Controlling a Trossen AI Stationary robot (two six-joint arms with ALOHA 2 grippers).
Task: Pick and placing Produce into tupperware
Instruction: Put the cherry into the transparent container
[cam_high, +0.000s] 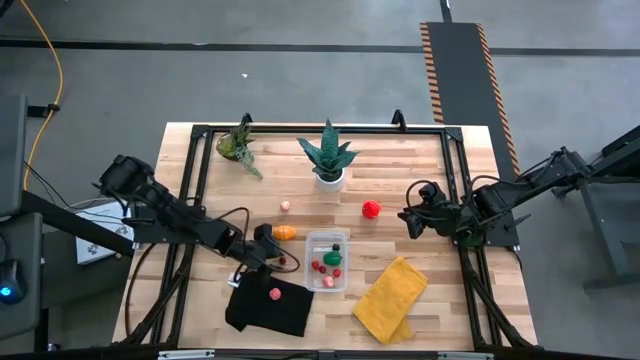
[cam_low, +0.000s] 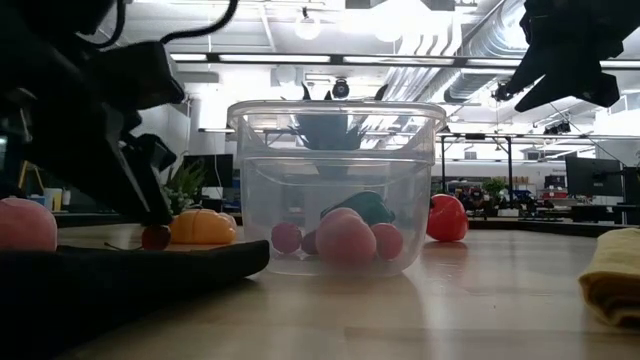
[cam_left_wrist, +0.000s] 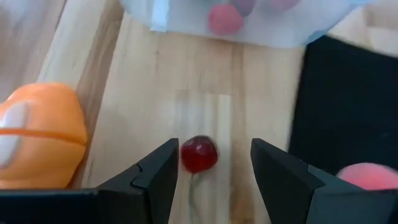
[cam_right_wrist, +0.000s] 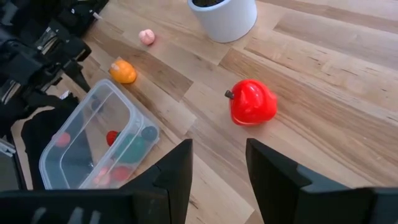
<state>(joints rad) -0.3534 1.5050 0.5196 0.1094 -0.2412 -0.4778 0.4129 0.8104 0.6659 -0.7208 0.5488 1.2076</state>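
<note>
Dark red cherry (cam_left_wrist: 199, 154) | between parted left hand (cam_left_wrist: 213, 171) fingers | right hand (cam_right_wrist: 217, 171) apart

Both arms are dark, jointed and slender with loose black cables, and each gripper, left gripper (cam_left_wrist: 211, 180) and right gripper (cam_right_wrist: 219, 171), ends in two angular matte-black fingers.

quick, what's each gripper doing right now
left gripper: open, fingers either side of a small dark red cherry on the table, not gripping it.
right gripper: open, holding nothing, above the table to the right of the red pepper.
</note>
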